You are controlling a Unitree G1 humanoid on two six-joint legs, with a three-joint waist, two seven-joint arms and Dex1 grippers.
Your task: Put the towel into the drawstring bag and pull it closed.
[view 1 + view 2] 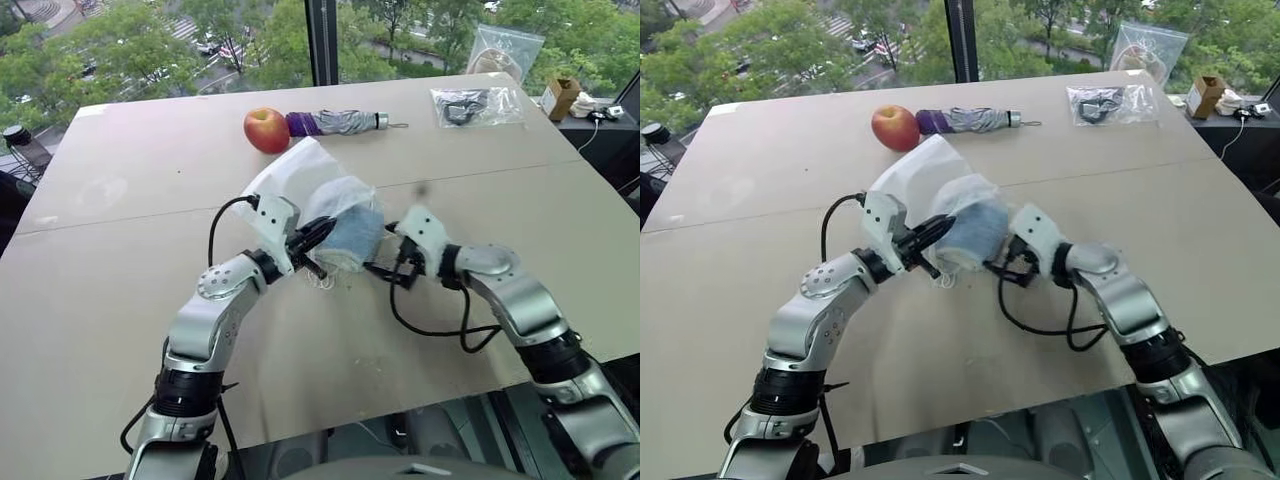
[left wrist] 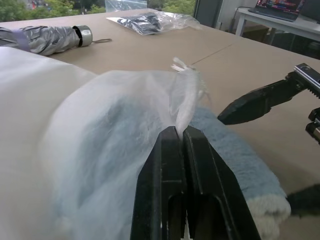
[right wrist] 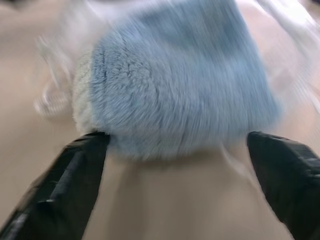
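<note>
Pinching the drawstring bag [image 1: 300,185]'s mouth in my shut left gripper [image 1: 318,238], with the towel [image 1: 358,232] half inside at 3 o'clock of it, my right gripper [image 1: 383,268], spread wide, risks dragging it back out.

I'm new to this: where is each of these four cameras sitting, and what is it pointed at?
Left eye: on the head, looking down over both arms at the drawstring bag and towel.
Right eye: beside it, same scene with the apple.
Left wrist: along the left claw, shut on the bag's edge.
Right wrist: along the open right claw, facing the towel.
Shared: both wrist views show the towel.
</note>
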